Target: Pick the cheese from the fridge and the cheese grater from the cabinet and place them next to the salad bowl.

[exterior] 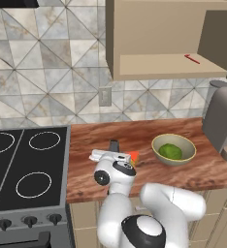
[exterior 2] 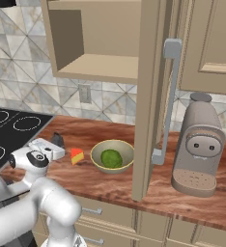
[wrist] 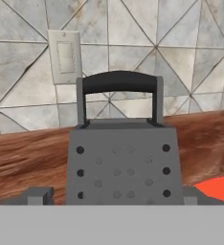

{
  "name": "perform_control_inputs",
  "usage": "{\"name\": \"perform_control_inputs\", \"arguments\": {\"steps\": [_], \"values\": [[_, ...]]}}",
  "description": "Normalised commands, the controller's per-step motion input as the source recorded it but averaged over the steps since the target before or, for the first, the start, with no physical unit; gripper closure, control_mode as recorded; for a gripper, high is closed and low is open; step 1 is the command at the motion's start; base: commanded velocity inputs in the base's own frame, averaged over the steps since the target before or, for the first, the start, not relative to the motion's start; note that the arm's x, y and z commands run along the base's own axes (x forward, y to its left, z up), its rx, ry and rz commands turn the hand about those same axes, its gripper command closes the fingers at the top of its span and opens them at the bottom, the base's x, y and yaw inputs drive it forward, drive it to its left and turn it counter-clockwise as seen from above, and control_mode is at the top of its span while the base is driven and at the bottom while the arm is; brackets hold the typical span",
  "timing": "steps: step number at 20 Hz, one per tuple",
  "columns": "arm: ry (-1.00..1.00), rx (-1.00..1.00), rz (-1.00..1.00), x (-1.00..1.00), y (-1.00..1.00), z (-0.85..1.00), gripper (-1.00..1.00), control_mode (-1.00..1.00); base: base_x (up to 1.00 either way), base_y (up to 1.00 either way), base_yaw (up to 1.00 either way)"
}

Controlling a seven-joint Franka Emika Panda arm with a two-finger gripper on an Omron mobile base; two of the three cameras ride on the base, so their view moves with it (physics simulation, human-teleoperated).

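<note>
Standing upright on the counter (exterior: 193, 172), unlabelled cheese grater (wrist: 123, 158) between parted end effector (wrist: 118, 198) fingers.

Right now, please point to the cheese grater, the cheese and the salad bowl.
cheese grater (wrist: 123, 165): hand view, on its perforated front face.
cheese (exterior 2: 77, 156): right base view, on its yellow side.
salad bowl (exterior: 160, 143): left base view, on its left rim.

Upright grey cheese grater (wrist: 123, 162) beside cheese (exterior 2: 77, 156) (apparently touching), near salad bowl (exterior 2: 96, 164)
</note>
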Motion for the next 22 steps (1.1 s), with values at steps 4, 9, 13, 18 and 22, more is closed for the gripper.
{"name": "perform_control_inputs", "arguments": {"steps": [4,9,13,18,22], "values": [[-0.06,0.0,0.0,-0.06,0.0,-0.04,-1.0,-1.0,0.0,0.0,0.0],[-0.07,0.0,0.0,-0.06,0.0,-0.02,-1.0,-1.0,0.0,0.0,0.0],[-0.02,0.02,-0.01,-0.05,0.01,0.0,-1.0,-1.0,0.0,0.0,0.0],[0.0,0.01,-0.02,-0.03,0.0,0.0,-1.0,-1.0,0.0,0.0,0.0],[0.0,0.01,-0.02,0.0,0.0,0.0,-1.0,-1.0,0.0,0.0,0.0]]}}
